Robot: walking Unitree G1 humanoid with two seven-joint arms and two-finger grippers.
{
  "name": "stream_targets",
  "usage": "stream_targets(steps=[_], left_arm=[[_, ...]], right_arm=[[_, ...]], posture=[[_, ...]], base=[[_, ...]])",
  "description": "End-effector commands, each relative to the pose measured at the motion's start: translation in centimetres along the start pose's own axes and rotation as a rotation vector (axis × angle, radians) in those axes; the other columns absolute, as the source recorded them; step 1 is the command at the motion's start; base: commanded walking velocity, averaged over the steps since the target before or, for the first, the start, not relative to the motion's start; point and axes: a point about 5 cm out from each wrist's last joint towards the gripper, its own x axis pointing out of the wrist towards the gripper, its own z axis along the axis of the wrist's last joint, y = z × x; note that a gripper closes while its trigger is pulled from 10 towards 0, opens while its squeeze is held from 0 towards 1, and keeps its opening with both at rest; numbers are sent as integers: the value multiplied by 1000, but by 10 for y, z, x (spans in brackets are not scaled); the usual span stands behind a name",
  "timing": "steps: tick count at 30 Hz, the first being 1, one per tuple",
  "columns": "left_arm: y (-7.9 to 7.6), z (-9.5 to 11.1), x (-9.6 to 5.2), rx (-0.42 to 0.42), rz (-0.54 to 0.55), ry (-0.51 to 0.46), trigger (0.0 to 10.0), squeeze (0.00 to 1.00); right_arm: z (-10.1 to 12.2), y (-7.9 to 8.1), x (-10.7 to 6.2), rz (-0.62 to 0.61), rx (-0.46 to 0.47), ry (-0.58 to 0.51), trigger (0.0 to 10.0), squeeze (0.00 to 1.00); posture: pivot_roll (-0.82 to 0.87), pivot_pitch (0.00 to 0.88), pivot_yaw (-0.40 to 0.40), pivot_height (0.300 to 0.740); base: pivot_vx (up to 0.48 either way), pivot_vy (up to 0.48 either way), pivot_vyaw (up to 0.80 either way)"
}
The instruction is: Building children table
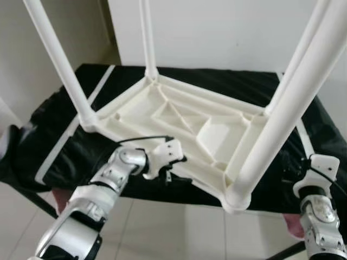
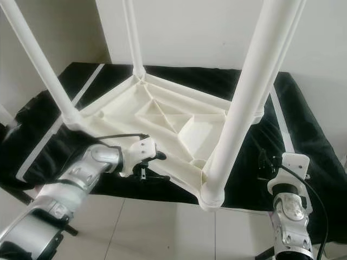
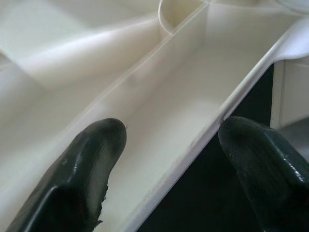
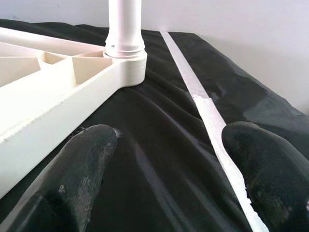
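The left tool [image 3: 169, 159] stands wide, one black finger [image 3: 82, 174] inside the ribbed underside of the children's table [image 1: 179, 119] and the other outside its near rim, so that the rim wall runs between them untouched; this looks like a straddle set up to pinch the edge and steady or shift the piece. The right tool [image 4: 164, 169] is also wide and holds nothing, hovering over the black cloth [image 4: 159, 125] just beside the white table's right edge, facing the far right corner socket where a leg [image 4: 124, 24] is seated. The children's table lies upside down on the cloth-covered table [image 2: 303, 135], its flat top down and its four white legs [image 2: 249, 97] pointing up, since that pose exposes the corner sockets for fitting. A white stripe [image 4: 207, 111] on the cloth runs past the right edge of the upturned piece. All four legs look seated, so the assembly seems close to done.
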Motion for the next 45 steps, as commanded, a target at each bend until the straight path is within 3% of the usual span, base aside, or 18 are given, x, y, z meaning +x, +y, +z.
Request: stream_targets(steps=[1,7,10,14,19,22,28,31,37,39,42,43,44,45], left_arm=[[6,-8,-1,-18,58,75,10000,0],[14,-23,-7,-54,70,204,10000,0],[17,-24,-9,-64,87,208,10000,0],[26,-29,-15,-127,189,264,10000,0],[32,-27,-15,-183,268,254,10000,0],[36,-24,-12,-306,343,221,10000,0],[40,-24,-10,-369,414,212,10000,0],[47,-23,-12,-400,557,218,10000,0],[43,-20,-8,-365,474,209,10000,0],[36,-12,-7,-217,351,142,10000,0],[34,-9,-7,-180,319,125,10000,0],[25,9,-11,-160,177,-58,10000,0],[25,9,-11,-160,177,-58,10000,0],[19,18,-15,-143,111,-145,10000,0]], right_arm=[[-1,2,-1,2,11,9,10000,0],[-1,-3,-4,-17,13,16,10000,0],[-1,-4,-4,-23,14,18,10000,0],[-1,-4,-4,-26,14,18,10000,0],[-1,-4,-4,-29,16,16,10000,0],[0,-2,-3,-30,20,16,10000,0],[0,0,-3,-28,23,17,10000,0],[1,2,-1,-24,29,13,10000,0],[2,4,-1,-14,34,9,10000,0],[2,10,-5,61,42,9,10000,0],[2,12,-7,81,44,9,10000,0],[2,18,-16,194,17,12,10000,0],[2,18,-16,194,17,12,10000,0],[1,19,-21,236,15,18,10000,0]], posture=[[-71,9,55,740],[-74,18,59,740],[-74,21,60,740],[-75,24,63,740],[-74,25,62,740],[-69,26,59,740],[-67,26,58,740],[-70,26,58,740],[-68,27,56,740],[-67,29,57,740],[-67,29,57,740],[-63,34,61,740],[-63,34,61,740],[-63,37,60,740]], base=[[0,0,0],[0,0,0],[0,0,0],[0,0,0],[0,0,0],[0,0,0],[0,0,0],[0,0,0],[0,0,0],[0,0,0],[0,0,0],[0,0,0],[0,0,0],[0,0,0]])
